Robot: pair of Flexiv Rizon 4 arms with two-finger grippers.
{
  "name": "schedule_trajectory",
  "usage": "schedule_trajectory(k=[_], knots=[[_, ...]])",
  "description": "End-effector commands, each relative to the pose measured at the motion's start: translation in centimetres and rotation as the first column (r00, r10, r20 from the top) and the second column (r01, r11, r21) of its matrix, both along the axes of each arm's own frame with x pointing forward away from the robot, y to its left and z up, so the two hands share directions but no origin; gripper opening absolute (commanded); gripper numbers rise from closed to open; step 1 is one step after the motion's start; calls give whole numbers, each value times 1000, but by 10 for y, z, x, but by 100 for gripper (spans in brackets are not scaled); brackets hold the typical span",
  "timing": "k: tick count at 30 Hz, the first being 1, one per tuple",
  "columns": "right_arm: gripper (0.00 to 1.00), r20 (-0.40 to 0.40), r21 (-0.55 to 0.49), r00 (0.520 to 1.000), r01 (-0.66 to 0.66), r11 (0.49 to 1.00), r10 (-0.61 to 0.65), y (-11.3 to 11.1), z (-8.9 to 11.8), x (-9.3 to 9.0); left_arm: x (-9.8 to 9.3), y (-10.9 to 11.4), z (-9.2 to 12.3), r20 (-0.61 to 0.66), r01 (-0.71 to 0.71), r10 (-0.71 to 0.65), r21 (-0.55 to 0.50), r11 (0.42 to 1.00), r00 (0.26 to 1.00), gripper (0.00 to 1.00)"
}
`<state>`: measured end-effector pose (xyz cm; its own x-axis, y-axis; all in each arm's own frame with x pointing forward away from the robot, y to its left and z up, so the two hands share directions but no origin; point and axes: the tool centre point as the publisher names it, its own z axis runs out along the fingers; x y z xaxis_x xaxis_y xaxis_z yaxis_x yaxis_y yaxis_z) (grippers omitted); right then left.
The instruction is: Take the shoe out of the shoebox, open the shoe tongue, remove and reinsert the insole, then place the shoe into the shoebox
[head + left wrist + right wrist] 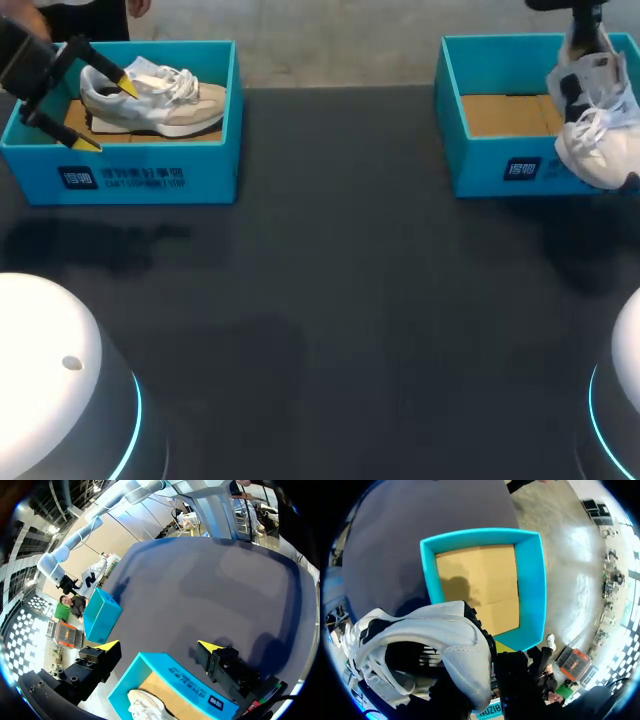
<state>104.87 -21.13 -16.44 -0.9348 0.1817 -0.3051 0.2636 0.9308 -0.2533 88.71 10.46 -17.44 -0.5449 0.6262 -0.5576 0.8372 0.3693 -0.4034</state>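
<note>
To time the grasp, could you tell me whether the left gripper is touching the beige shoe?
Apart: in the left wrist view the open left gripper stands clear of the beige shoe, with a visible gap at both fingers.

Soft overhead light leaves the dark table (pixel 330 300) matte, with faint smudged shadows at 9 o'clock below the left shoebox (pixel 150 178) and at 3 o'clock under the raised shoe (pixel 600 140). The white arm bases (pixel 45 380) at 7 and 5 o'clock shine brightest, rimmed in cyan glow. The shoe's shadow darkens the cardboard floor of the right shoebox (pixel 485 570).
</note>
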Motion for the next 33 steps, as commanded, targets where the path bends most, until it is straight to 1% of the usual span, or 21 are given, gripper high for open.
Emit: schedule_trajectory(k=[1, 17, 23, 28, 33], knots=[[0, -9, -33, 999, 49, 998, -49, 1, 0, 8, 0, 0, 0, 0, -1, 1, 3, 1000, 1000, 100], [0, -9, -33, 999, 49, 998, -49, 1, 0, 8, 0, 0, 0, 0, -1, 1, 3, 1000, 1000, 100], [0, -28, 5, 999, 29, 1000, -29, -32, -2, 12, 0, 0, 0, 0, -1, 1, 3, 1000, 1000, 100], [0, -37, -6, 999, 27, 1000, -27, -60, -6, 17, 0, 0, 0, 0, -1, 1, 3, 1000, 1000, 100], [0, -53, -28, 997, 55, 998, -56, -91, -14, 25, 0, 0, 0, 0, -1, 1, 3, 1000, 1000, 100]])
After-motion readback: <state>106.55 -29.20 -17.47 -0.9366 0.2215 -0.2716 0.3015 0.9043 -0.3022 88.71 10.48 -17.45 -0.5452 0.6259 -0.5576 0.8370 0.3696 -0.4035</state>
